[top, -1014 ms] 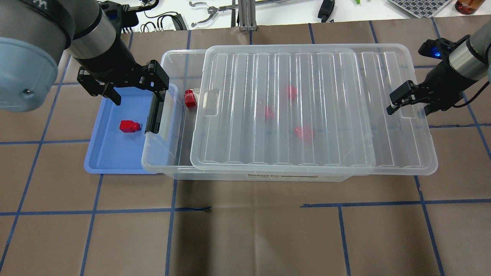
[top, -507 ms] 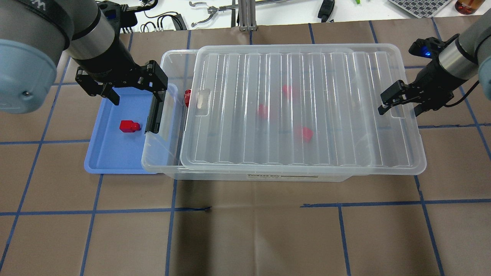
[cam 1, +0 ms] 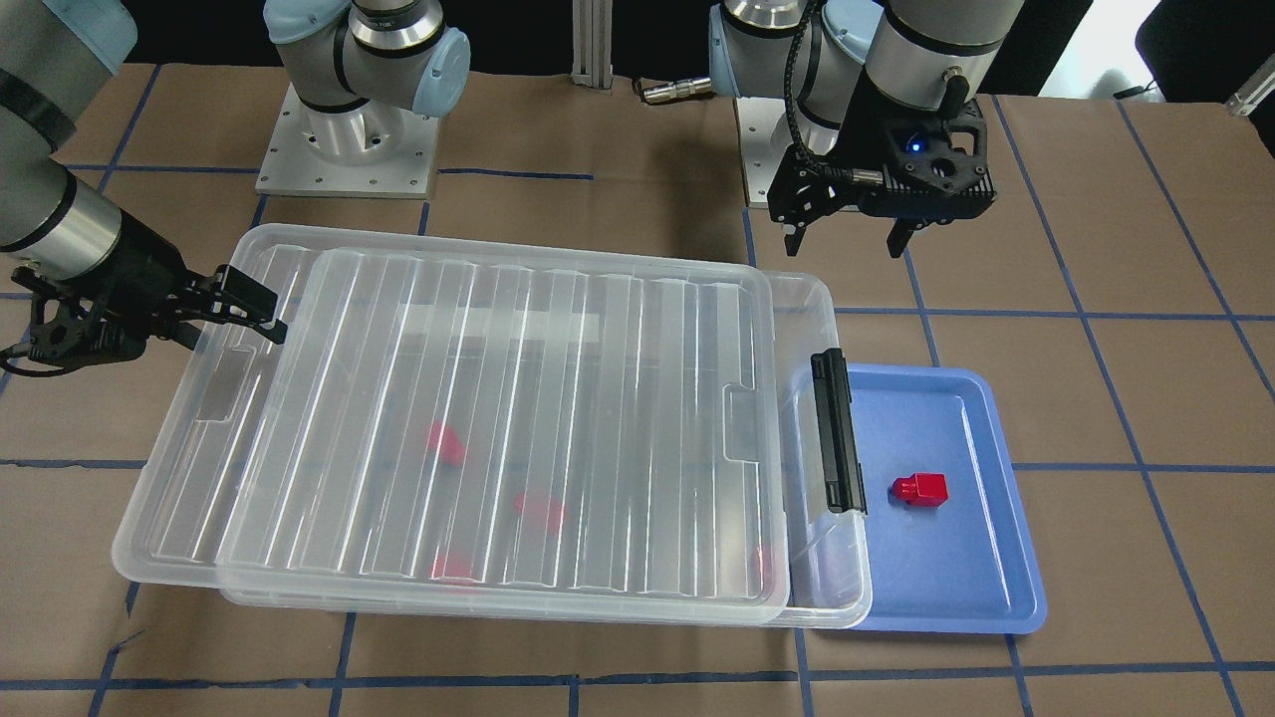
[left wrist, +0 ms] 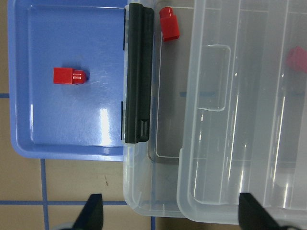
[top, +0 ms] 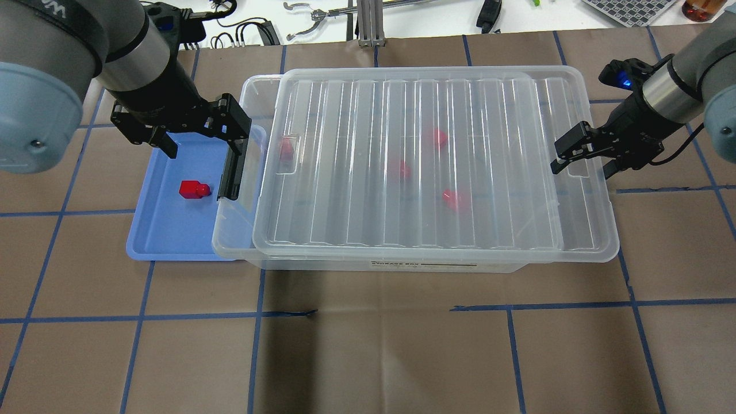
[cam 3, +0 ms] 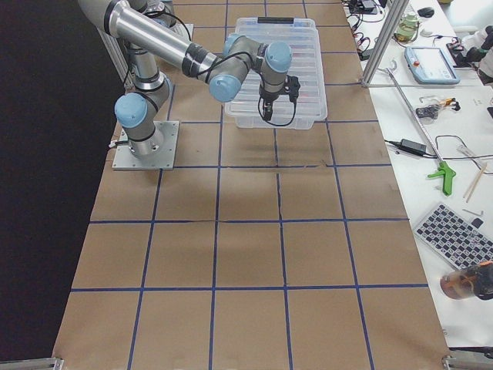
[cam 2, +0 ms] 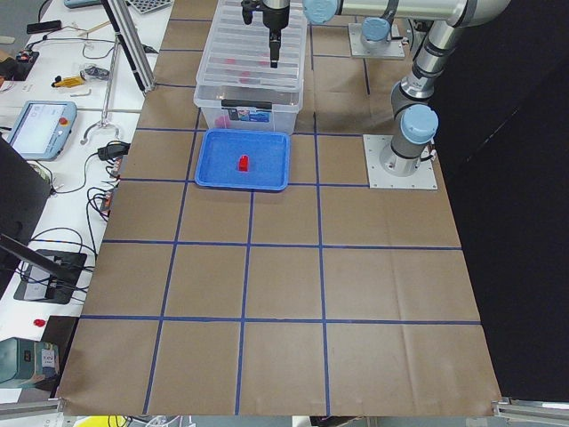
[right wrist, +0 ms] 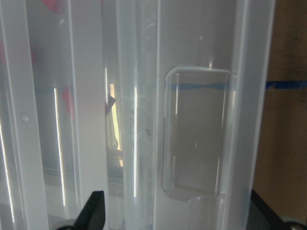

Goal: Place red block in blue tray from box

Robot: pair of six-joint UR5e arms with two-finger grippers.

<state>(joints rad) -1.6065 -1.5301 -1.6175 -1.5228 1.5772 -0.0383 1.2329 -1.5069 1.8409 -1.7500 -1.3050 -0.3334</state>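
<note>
Left gripper (top: 202, 141) open; red block (top: 194, 189) in blue tray (top: 167, 230).

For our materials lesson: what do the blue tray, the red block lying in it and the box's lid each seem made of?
Blue tray: likely moulded plastic, smooth, faint glare.
Red block: probably hard glossy plastic, crisp edges.
Lid of the box: clear ribbed plastic, seemingly; blocks show through, bright streaks.
</note>
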